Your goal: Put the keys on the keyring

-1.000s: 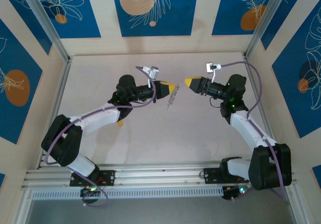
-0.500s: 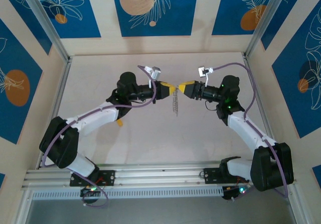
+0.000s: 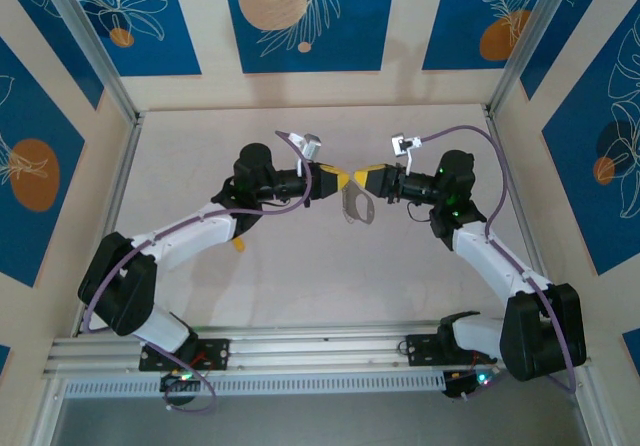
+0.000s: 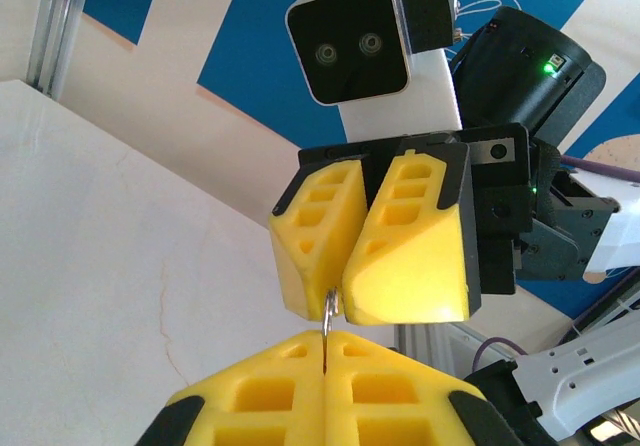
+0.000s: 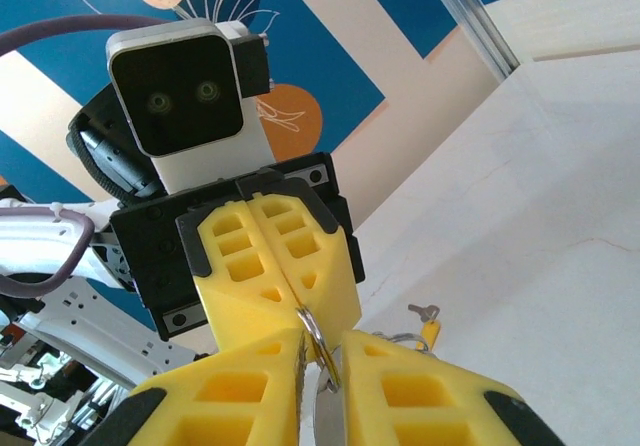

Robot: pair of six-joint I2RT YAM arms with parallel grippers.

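My left gripper (image 3: 343,178) and right gripper (image 3: 365,178) meet tip to tip above the middle of the table. A thin grey loop, the keyring (image 3: 356,206), hangs just below them. In the left wrist view my left gripper (image 4: 327,351) is shut on the keyring's wire (image 4: 329,314). The right gripper's yellow fingers (image 4: 410,236) are closing on the same wire from the opposite side. In the right wrist view my right gripper (image 5: 322,366) is closing around the keyring (image 5: 312,328). A flat silvery piece, apparently one of the keys (image 5: 328,418), hangs between its fingers. The left fingers (image 5: 300,256) face it.
A small key with a yellow tag (image 5: 428,318) lies on the table beyond the grippers; the yellow tag (image 3: 238,246) sits beside the left forearm. Patterned blue walls and metal posts (image 3: 100,56) enclose the table on three sides.
The right gripper moved left to meet the left gripper and narrowed its jaws onto the keyring. The hanging metal turned from an edge-on string into a visible loop.
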